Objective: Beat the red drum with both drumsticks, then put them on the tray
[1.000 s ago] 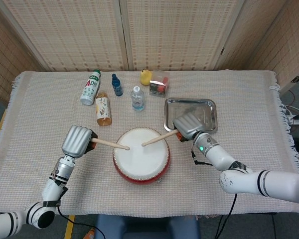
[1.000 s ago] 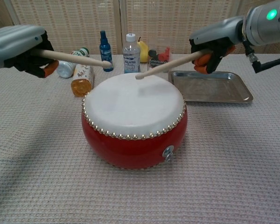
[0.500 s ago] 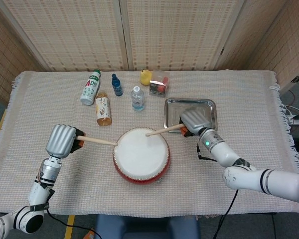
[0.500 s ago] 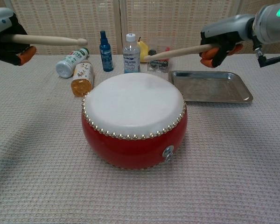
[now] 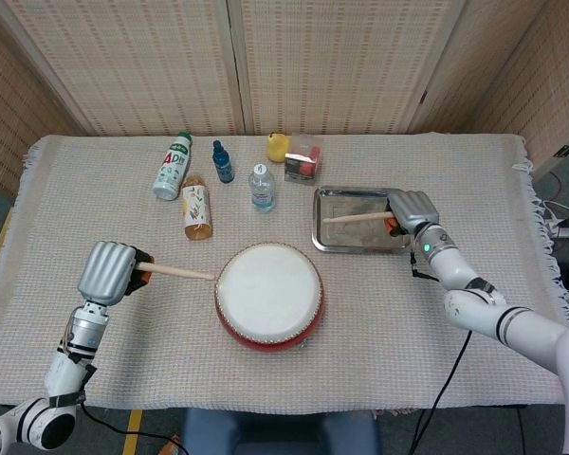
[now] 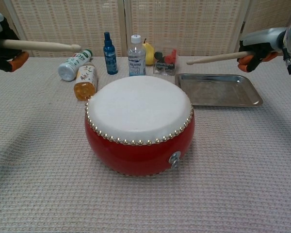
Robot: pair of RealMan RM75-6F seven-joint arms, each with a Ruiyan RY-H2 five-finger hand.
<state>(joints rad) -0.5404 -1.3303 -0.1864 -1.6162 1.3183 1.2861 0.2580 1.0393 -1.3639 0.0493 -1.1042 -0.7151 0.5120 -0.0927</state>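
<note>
**Right stick over the tray, left one waits**

The red drum (image 5: 268,295) sits near centre of the table, its skin bare, no stick over it. The right hand (image 5: 411,210) grips its drumstick (image 5: 357,217) above the steel tray (image 5: 325,239), just right of the drum on the far side. The stick's long axis runs left-right along the tray, tip pointing left; in the chest view it floats clear above the metal, so it looks like a straight lowering from here. The left hand (image 5: 107,271) clutches the other drumstick (image 5: 175,272), tip just short of the drum's left rim, well apart from the tray. Half a second ago both tips reached over the drum; now both have pulled away outward.
</note>
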